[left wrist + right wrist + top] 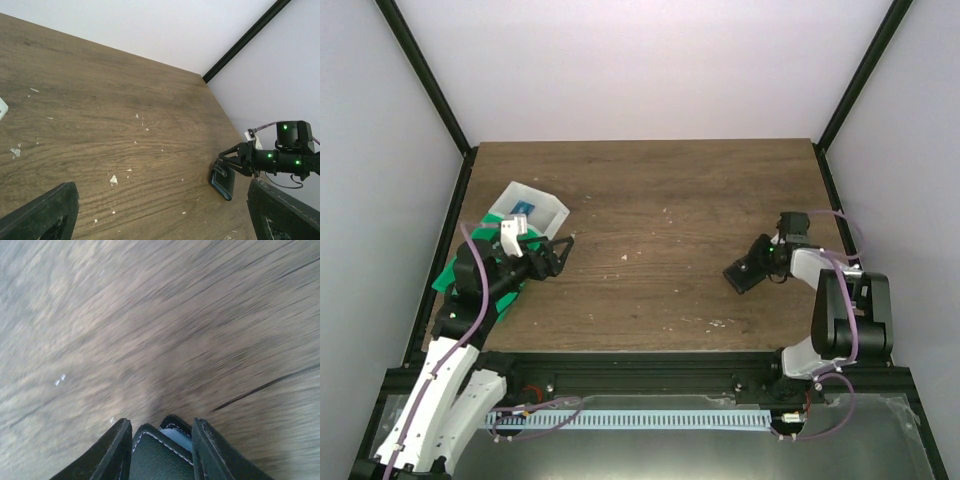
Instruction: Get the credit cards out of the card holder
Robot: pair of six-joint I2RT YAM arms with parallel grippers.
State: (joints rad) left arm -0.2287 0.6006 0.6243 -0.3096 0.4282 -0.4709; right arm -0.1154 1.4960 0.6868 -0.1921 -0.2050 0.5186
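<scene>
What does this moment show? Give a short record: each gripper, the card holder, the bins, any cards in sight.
left gripper: open, empty, beside the bins
right gripper: shut on the card holder
card holder: held low at the right side of the table; contact with it unclear
white bin: far left, holds a small blue item, too small to identify
green bin: mostly hidden under the left arm
credit cards: none clearly visible outside the holder
</scene>
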